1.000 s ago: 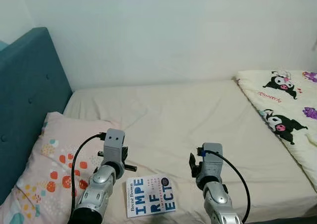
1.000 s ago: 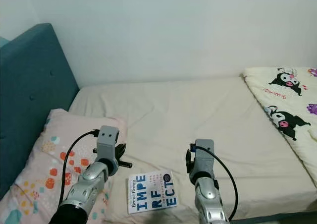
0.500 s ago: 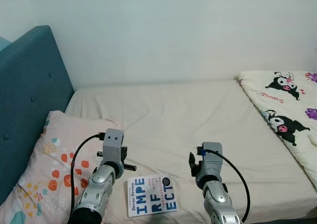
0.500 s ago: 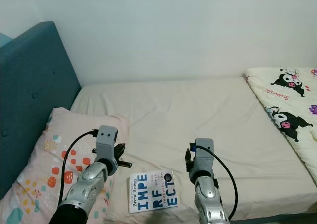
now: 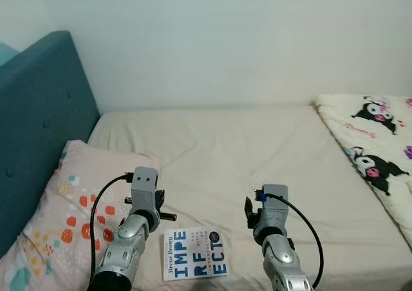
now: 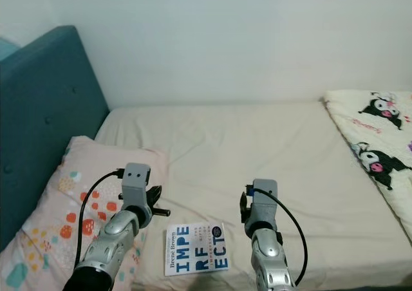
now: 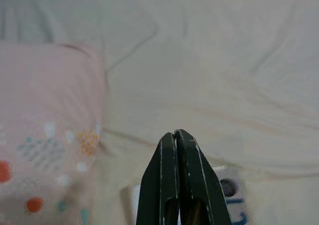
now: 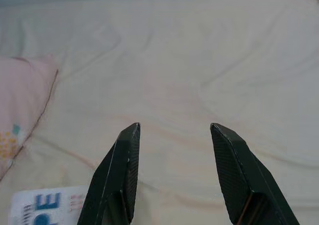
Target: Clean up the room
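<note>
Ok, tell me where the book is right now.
The book lies flat on the sheet at the near edge of the bed, between the left gripper and the right gripper, just right of the pillow.

Left gripper [image 7: 175, 138] fingers pressed together, right gripper [image 8: 175, 131] fingers spread

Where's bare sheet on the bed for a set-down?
Widest free patch: the sheet between pillow and cartoon blanket, back to the wall. Crowded at the near edge: book between left gripper and right gripper.
</note>
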You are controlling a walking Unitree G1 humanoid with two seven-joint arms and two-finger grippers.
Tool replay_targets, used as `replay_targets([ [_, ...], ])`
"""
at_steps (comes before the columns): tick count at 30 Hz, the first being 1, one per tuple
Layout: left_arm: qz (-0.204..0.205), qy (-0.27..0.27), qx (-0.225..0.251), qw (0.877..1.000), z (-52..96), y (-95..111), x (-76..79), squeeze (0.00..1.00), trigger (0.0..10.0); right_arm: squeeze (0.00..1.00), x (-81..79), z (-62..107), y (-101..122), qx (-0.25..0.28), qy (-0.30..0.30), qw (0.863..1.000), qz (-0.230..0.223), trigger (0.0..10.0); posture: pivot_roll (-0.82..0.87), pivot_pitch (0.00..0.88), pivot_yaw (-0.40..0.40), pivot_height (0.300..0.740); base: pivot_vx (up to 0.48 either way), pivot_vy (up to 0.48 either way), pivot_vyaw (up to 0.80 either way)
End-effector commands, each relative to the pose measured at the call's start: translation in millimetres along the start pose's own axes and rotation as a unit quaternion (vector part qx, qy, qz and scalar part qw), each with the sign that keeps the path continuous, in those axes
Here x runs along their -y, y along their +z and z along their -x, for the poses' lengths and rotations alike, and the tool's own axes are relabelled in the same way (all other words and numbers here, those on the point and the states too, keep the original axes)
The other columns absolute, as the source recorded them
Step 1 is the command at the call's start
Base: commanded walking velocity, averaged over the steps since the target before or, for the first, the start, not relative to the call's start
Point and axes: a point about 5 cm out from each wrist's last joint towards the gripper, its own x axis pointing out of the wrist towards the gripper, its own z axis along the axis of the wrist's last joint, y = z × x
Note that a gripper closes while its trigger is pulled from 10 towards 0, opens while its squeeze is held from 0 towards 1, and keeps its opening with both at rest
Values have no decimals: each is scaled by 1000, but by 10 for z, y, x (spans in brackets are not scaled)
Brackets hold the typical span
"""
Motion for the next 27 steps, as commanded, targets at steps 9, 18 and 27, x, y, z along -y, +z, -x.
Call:
replay_targets([
  [9, -4, -6, -9, 1000, 20, -35, 26, 0, 10000, 0, 14, 16, 8, -1, -6, 1000, -13, 10000, -39, 0, 0, 740, 0, -480, 0],
  [18, -6, -2, -12, 1000, 20, -41, 19, 0, 10000, 0, 27, 16, 6, -3, -6, 1000, -14, 10000, -38, 0, -3, 740, 0, -480, 0],
  [27, -7, -5, -14, 1000, 12, -38, 41, 0, 10000, 0, 71, 7, 42, 2, -18, 1000, -1, 10000, -43, 0, 2, 740, 0, -480, 356],
])
